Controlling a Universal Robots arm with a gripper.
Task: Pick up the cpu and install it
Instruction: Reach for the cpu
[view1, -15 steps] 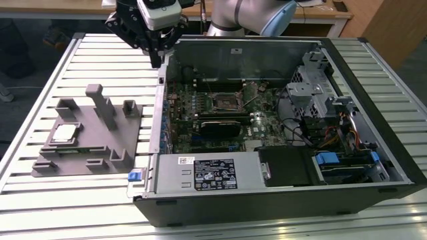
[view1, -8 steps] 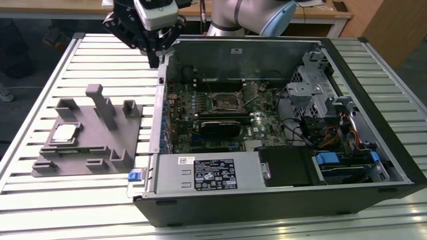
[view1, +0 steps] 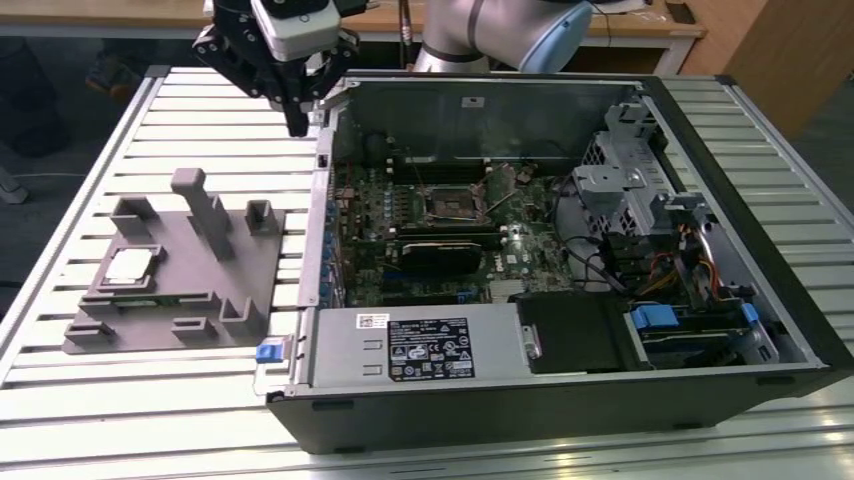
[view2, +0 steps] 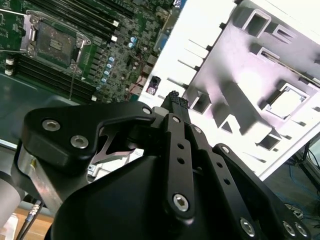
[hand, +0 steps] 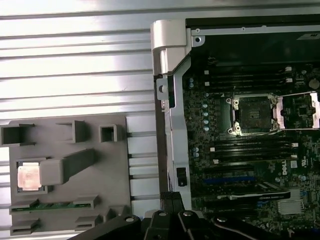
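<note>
The cpu (view1: 130, 264) is a small silvery square chip lying in a recess of the grey plastic fixture (view1: 200, 300) on the table, at the exterior view's left. It also shows in both wrist views, as the cpu (hand: 28, 176) and as a washed-out cpu (view2: 287, 102). The dark socket (view1: 454, 205) with its metal frame swung open sits on the motherboard inside the open case; it is the socket (hand: 252, 115) in the first wrist view. My gripper (view1: 296, 118) hangs above the slatted table by the case's far corner, apart from the fixture. Its fingertips (view2: 175, 101) are together with nothing between them.
The open computer case (view1: 747, 230) holds the green motherboard, a black rectangular module (view1: 438, 252), drive bays and cables at the exterior view's right. A green memory stick (view1: 134, 297) lies in the fixture. Upright posts (view1: 200, 205) rise from the fixture. The slatted table (view1: 80, 420) surrounds everything.
</note>
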